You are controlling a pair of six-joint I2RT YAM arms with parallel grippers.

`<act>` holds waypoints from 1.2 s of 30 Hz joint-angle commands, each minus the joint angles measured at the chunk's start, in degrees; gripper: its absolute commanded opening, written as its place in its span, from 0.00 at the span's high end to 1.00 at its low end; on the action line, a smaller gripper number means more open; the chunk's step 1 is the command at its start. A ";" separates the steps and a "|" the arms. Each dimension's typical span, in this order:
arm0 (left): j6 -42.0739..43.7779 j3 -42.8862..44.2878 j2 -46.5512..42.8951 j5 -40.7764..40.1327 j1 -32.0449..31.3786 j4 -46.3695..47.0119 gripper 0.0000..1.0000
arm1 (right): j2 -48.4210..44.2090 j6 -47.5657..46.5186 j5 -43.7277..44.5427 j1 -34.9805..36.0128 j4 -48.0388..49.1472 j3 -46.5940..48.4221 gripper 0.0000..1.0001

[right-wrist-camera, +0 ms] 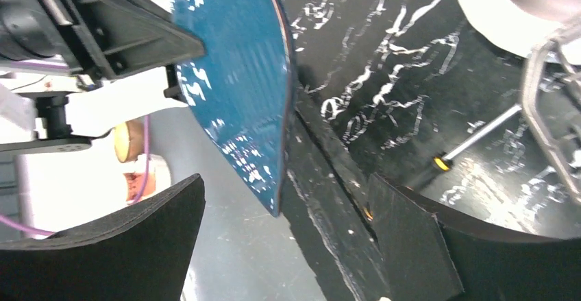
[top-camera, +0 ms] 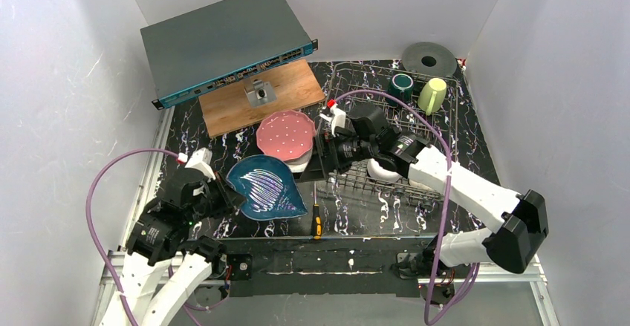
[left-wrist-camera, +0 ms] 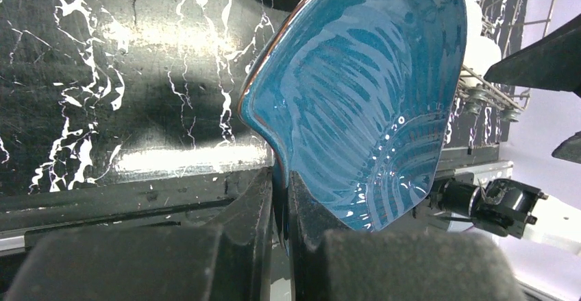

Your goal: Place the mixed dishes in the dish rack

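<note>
Fingers of left end effector (left-wrist-camera: 281,191) clamped on rim of dark blue plate (left-wrist-camera: 363,109), plate tilted, right end effector (right-wrist-camera: 288,219) open, plate's far edge just ahead of it.

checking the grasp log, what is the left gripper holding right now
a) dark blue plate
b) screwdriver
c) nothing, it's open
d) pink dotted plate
A: in the left wrist view the left gripper has both fingers pinched on the rim of the dark blue plate.
</note>
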 commanded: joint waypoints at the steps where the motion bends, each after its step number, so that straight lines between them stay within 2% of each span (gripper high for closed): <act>1: -0.34 2.24 -2.19 5.03 0.19 5.01 1.00 | 2.83 5.77 -3.48 2.41 7.91 3.81 0.06; 12: -0.95 3.20 -1.55 8.19 0.24 5.44 1.00 | 9.77 10.42 -2.95 7.49 10.39 6.17 0.14; 14: -2.61 1.64 -1.68 9.92 0.24 7.78 1.00 | 10.62 10.62 -3.63 7.58 10.17 6.43 0.21; 20: -3.48 -0.31 -1.43 11.71 0.24 10.24 1.00 | 11.23 11.82 -4.65 7.58 11.77 5.29 0.30; 30: -2.76 -0.49 0.06 10.87 0.23 8.91 1.00 | 12.14 13.93 -6.43 7.58 15.70 3.87 0.69; 35: -4.03 -1.37 0.05 11.52 0.24 10.14 1.00 | 12.42 14.93 -8.31 7.52 17.78 3.05 0.98; 36: -4.57 -1.31 0.11 10.43 0.16 9.56 1.00 | 12.18 14.87 -8.41 7.57 17.81 3.02 0.99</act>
